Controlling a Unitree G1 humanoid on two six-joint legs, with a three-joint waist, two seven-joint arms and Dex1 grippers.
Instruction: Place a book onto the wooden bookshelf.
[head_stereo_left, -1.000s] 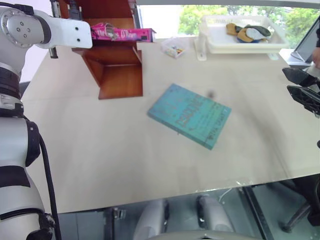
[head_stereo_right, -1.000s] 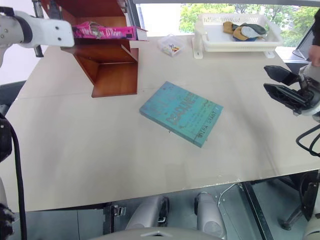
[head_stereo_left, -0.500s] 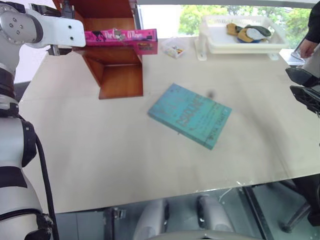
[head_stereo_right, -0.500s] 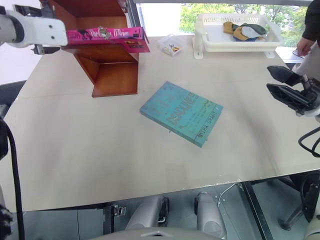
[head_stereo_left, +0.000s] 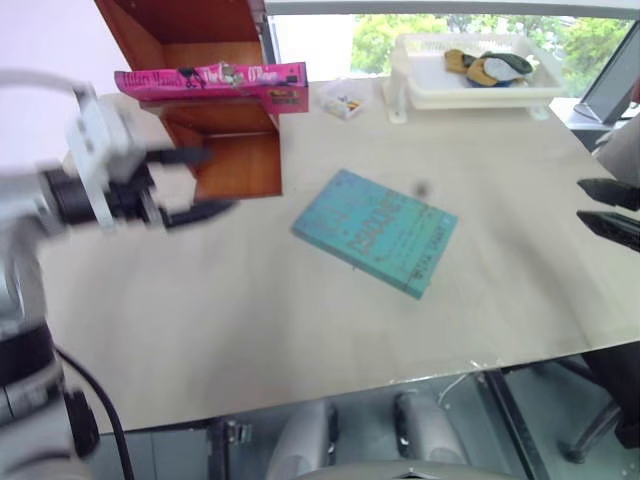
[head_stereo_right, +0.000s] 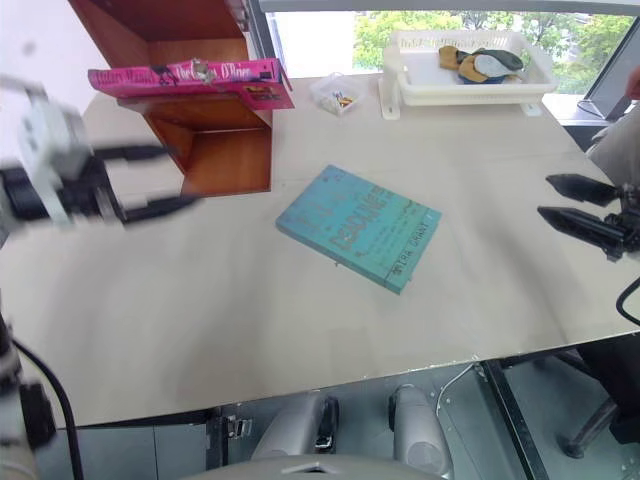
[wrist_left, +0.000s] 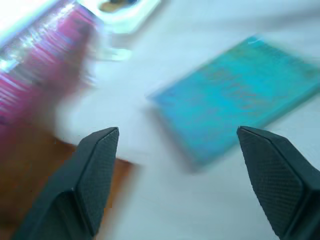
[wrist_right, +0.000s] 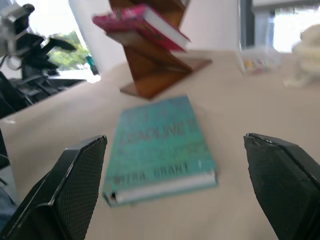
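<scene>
The pink book (head_stereo_left: 210, 80) lies flat on the horizontal board of the wooden bookshelf (head_stereo_left: 228, 165) at the table's far left, its right end jutting past the shelf's side panel. My left gripper (head_stereo_left: 203, 183) hovers open and empty in front of the shelf, below the book and apart from it. The left wrist view shows its two fingertips (wrist_left: 100, 165) spread wide, with the pink book (wrist_left: 35, 80) beyond them. At the table's right edge my right gripper (head_stereo_left: 603, 205) is open and empty, pointing level toward the table's middle.
A teal book (head_stereo_left: 375, 230) lies flat in the middle of the table, also visible between the right gripper's fingers as the teal book (wrist_right: 160, 145). A white tray (head_stereo_left: 415, 90) with cloth items stands at the back right. A small clear box (head_stereo_left: 340, 100) sits beside it.
My left gripper opened, let go of the pink book on the shelf board, and pulled back down toward the table's front. The right gripper sank and drifted right.
</scene>
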